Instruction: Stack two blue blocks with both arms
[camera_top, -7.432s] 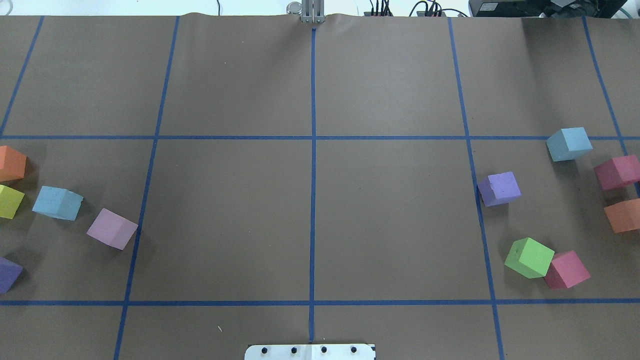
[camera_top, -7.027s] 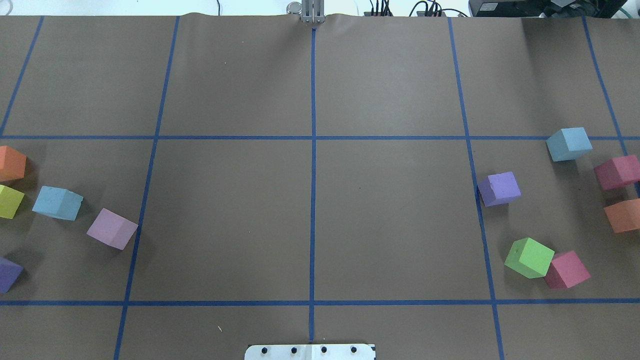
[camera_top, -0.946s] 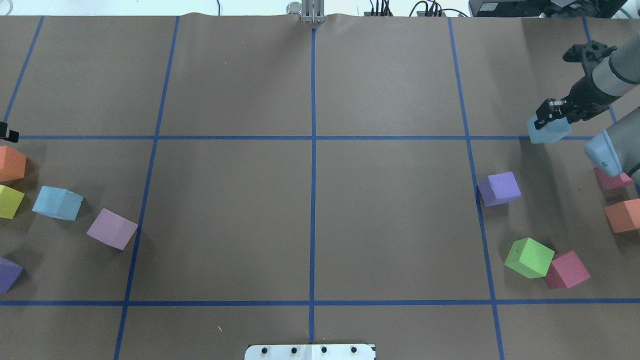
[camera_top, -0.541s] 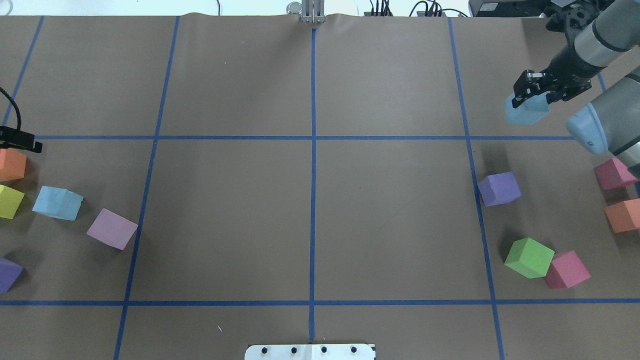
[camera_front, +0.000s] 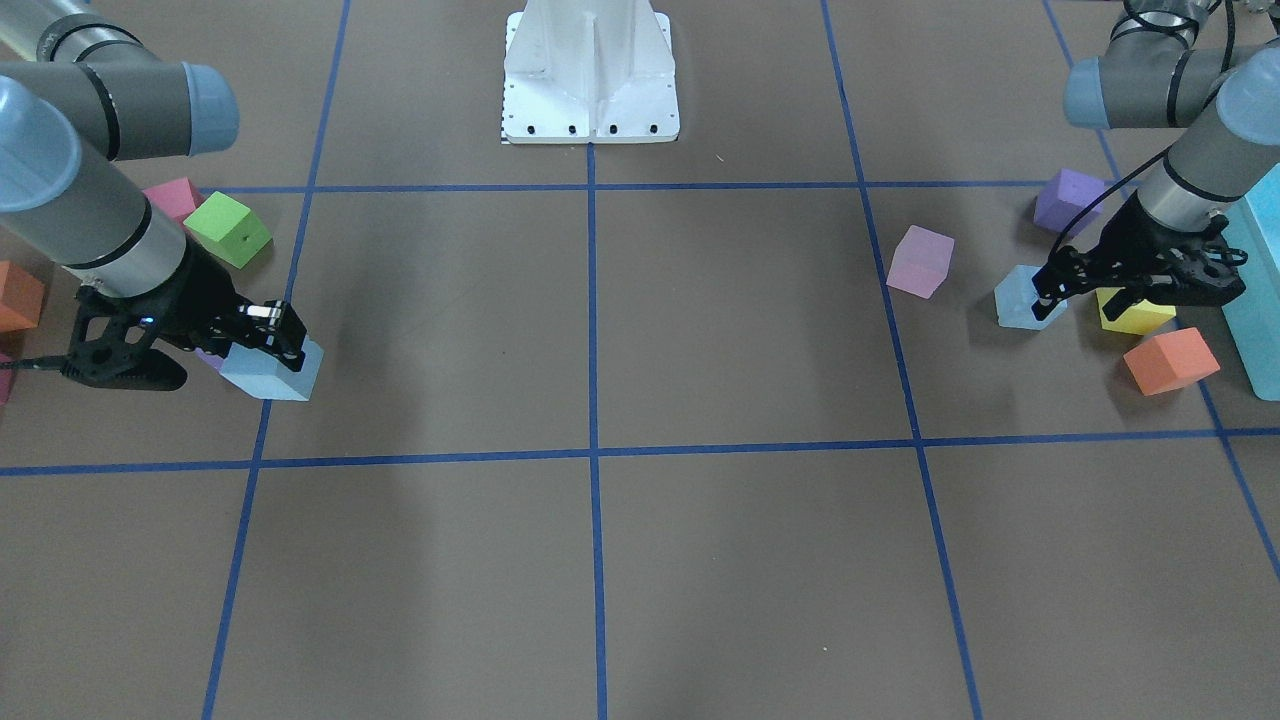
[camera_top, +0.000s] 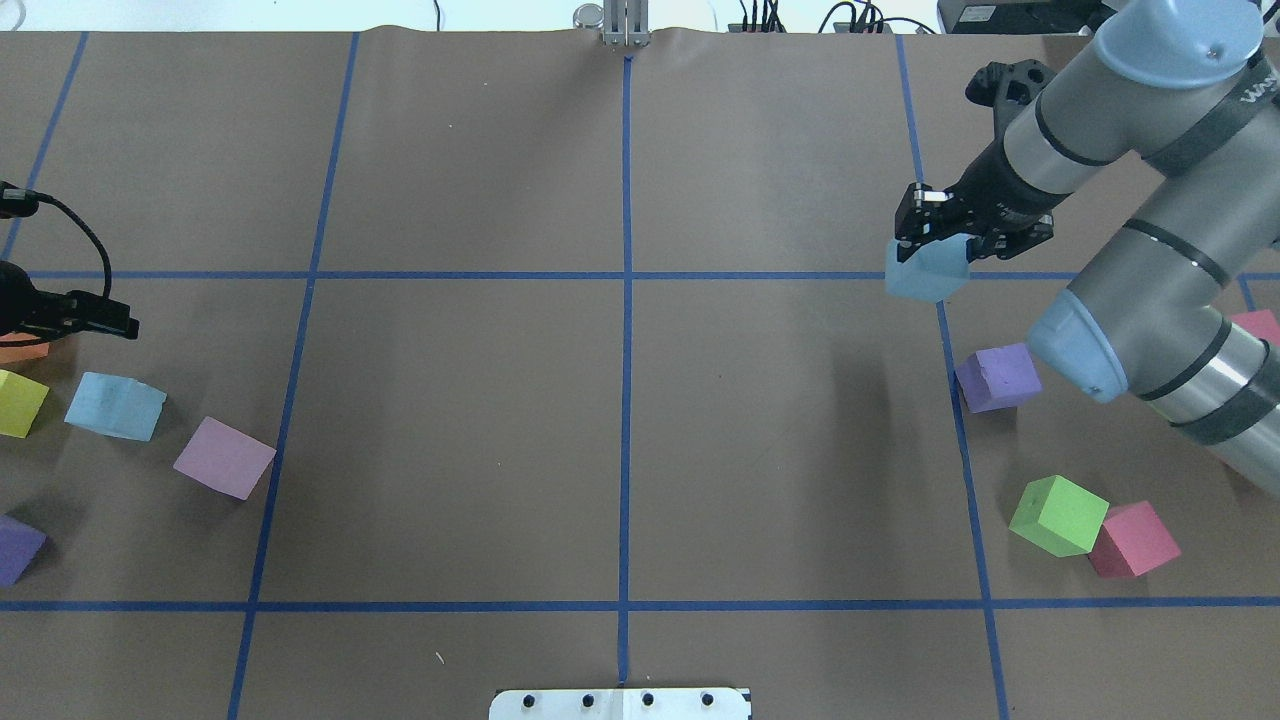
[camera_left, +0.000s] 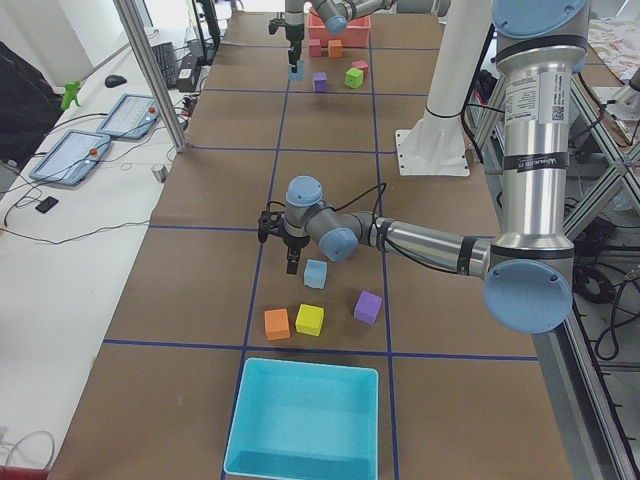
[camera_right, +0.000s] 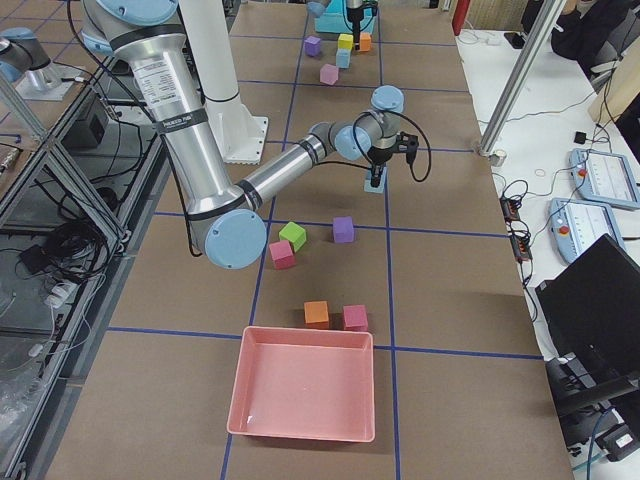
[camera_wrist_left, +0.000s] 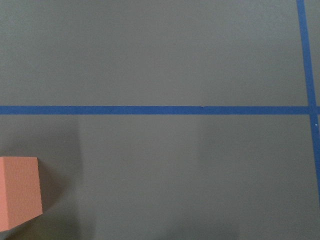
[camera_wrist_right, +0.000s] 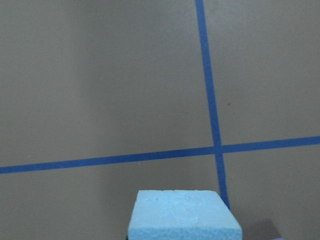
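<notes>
Right gripper (camera_top: 945, 245) clamps 1 blue block (camera_top: 925, 275); left gripper (camera_front: 1070, 285) opening unclear, overlapping 2nd blue block (camera_front: 1015, 305).

One block (camera_top: 925, 275) sits between the jaws of the right gripper (camera_top: 948, 240), raised over the right half of the tabletop (camera_top: 450, 450). The other block (camera_top: 115, 406) lies on the left half, between a cube (camera_top: 20, 402) to its left and a second cube (camera_top: 224, 457) to its right. The left gripper (camera_top: 125, 326) hangs just beyond it.
</notes>
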